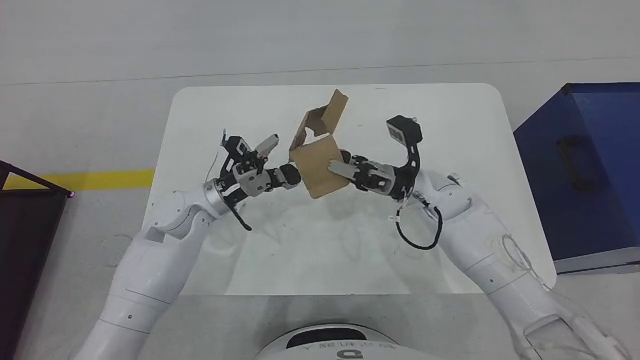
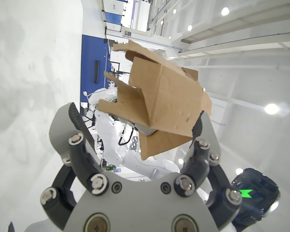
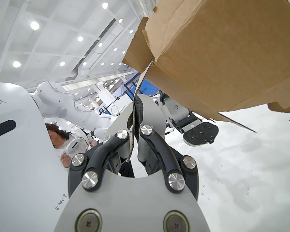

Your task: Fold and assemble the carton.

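1. Top view: carton (image 1: pixel 322 163) is held clear above the desk (image 1: pixel 460 120), between the two grippers, with its end flaps loose and splayed.
2. Hold: right gripper (image 3: pixel 135 107) has its fingers pressed together on one thin flap edge. The box body sits just beyond its tips.
3. Free side: left gripper (image 2: pixel 137 112) is spread wide, with the carton body straight ahead. One finger is touching or just beside a lower flap; the other is well apart from it.
4. Handling (judged): light, thin corrugated board. It is stiff across the panels, bends readily at the creases and dents under a hard squeeze. A single-flap pinch may let the body swing.
5. Best hold (judged): across a flat panel near a folded corner, not on a free flap.
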Controlling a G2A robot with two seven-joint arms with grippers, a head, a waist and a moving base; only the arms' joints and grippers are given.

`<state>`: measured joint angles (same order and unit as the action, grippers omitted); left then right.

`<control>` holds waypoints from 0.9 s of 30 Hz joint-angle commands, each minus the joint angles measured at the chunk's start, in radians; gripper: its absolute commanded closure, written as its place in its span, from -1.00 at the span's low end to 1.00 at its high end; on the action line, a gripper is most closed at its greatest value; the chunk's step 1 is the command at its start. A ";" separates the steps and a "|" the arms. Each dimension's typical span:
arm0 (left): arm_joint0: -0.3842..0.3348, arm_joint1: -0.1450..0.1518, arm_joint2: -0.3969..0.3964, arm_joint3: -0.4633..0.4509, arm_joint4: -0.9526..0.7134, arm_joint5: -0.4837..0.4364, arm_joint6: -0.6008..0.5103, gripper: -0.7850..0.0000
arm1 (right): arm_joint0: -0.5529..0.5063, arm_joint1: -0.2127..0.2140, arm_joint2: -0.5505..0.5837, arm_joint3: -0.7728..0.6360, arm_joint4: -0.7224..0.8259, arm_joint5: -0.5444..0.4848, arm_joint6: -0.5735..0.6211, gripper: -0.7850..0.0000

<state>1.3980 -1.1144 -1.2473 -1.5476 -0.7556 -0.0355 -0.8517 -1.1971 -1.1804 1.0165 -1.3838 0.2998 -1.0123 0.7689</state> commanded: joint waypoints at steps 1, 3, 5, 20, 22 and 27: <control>-0.001 0.000 -0.006 -0.001 -0.022 0.014 0.000 -1.00 | 0.002 -0.002 -0.008 -0.005 0.000 0.000 0.018 1.00; -0.003 -0.001 -0.009 -0.003 -0.031 0.025 0.002 -1.00 | 0.004 -0.003 -0.018 -0.009 0.003 0.000 0.039 1.00; -0.006 -0.001 -0.008 -0.004 -0.029 0.037 -0.003 -1.00 | 0.008 -0.003 -0.037 -0.016 -0.003 0.000 0.039 1.00; -0.022 -0.004 -0.004 0.004 -0.026 0.051 -0.001 0.72 | 0.022 0.039 -0.092 -0.020 -0.016 0.000 0.039 1.00; -0.019 -0.003 -0.009 0.004 -0.016 0.050 0.005 1.00 | 0.016 0.046 -0.088 -0.024 -0.015 0.000 0.039 1.00; -0.010 0.001 -0.021 -0.016 0.056 0.019 0.024 1.00 | -0.003 0.062 -0.072 -0.024 -0.020 0.000 0.039 1.00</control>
<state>1.3848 -1.1148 -1.2650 -1.5571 -0.7234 -0.0054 -0.8338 -1.1954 -1.1216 0.9411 -1.4096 0.2801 -1.0123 0.8078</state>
